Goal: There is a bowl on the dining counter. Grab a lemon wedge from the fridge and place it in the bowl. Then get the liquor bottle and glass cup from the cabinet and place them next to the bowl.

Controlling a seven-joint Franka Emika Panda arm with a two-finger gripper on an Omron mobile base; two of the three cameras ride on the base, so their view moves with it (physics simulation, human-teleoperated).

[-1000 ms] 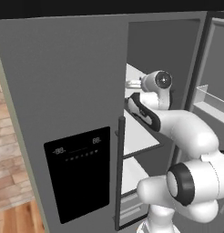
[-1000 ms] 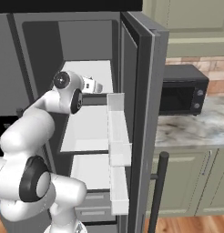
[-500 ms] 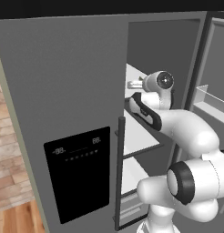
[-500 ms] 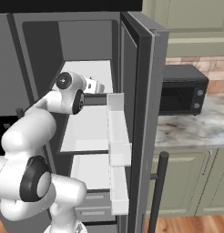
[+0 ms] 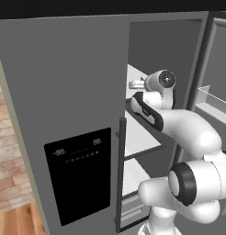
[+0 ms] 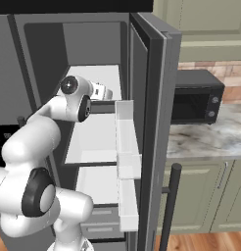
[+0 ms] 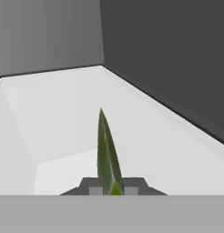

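gripper (image 7: pixel 111 186) clamped on lemon wedge (image 7: pixel 107 152) | wedge points straight ahead, over fridge (image 5: pixel 78 114) shelf (image 7: pixel 132 132) | 1 arm

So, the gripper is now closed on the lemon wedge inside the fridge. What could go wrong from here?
1. The gripper pinches the lemon wedge only at its wide end, so it may slip or twist out during the lift.
2. The arm reaches deep between the fridge shelves; pulling back, it might hit the door bins of the open door.

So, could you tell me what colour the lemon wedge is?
Yellowish-green pointed lemon wedge, clearest in the hand view.
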